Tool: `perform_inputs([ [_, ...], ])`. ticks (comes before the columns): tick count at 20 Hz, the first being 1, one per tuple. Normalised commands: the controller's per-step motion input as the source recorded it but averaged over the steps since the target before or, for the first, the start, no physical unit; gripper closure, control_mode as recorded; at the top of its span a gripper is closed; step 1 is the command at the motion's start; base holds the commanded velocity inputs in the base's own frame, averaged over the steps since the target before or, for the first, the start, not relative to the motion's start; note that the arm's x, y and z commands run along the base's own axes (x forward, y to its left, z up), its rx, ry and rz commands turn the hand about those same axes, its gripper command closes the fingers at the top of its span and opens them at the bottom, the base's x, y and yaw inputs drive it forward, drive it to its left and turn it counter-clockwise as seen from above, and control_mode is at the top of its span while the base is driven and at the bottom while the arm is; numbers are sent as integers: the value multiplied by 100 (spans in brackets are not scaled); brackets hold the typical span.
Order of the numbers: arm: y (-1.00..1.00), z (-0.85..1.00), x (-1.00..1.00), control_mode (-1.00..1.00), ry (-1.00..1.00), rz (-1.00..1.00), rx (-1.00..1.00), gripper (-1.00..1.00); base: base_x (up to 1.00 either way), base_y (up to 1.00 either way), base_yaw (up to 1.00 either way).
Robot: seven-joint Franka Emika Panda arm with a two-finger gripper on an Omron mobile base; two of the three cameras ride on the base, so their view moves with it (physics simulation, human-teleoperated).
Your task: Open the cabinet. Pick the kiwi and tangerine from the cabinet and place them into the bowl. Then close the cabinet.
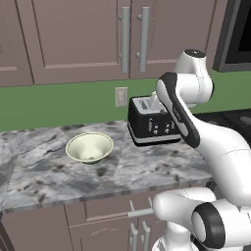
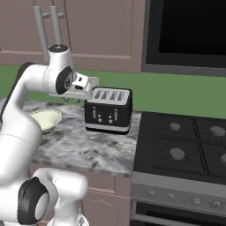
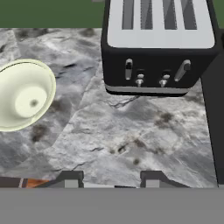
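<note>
One cabinet point(image 1: 98, 39) hangs above the toaster point(image 1: 149, 121), its two doors shut and two long silver handles point(image 1: 134, 39) side by side. One bowl point(image 1: 89, 147) stands on the marble tabletop point(image 1: 122, 171), left of the toaster and apart from it, with nothing showing in it. One toaster with four slots sits just beside the stove point(image 2: 185, 145). The hand point(image 3: 111, 179) hovers above the tabletop in front of the toaster; its fingertips point(image 3: 70, 178) stand somewhat apart, holding and touching nothing.

Mauve-brown cabinet point(image 1: 83, 39), cream-green bowl point(image 1: 89, 147), black toaster point(image 1: 152, 122) (silver top), grey-veined marble counter point(image 1: 142, 169).
</note>
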Motion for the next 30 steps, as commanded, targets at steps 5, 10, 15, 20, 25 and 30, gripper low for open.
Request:
perform_inputs([
  [5,6,8,-2,-100,-7,0,-3,-100,0,0,0],
  [10,6,27,-20,-100,-23,4,-2,-100,0,0,0],
  [15,7,28,-40,-100,-36,4,0,-100,0,0,0],
  [20,1,33,-53,-100,-48,1,0,-100,0,0,0],
  [25,5,40,-41,-100,-43,0,0,-100,0,0,0],
  [30,8,50,-32,-100,-39,0,0,-100,0,0,0],
])
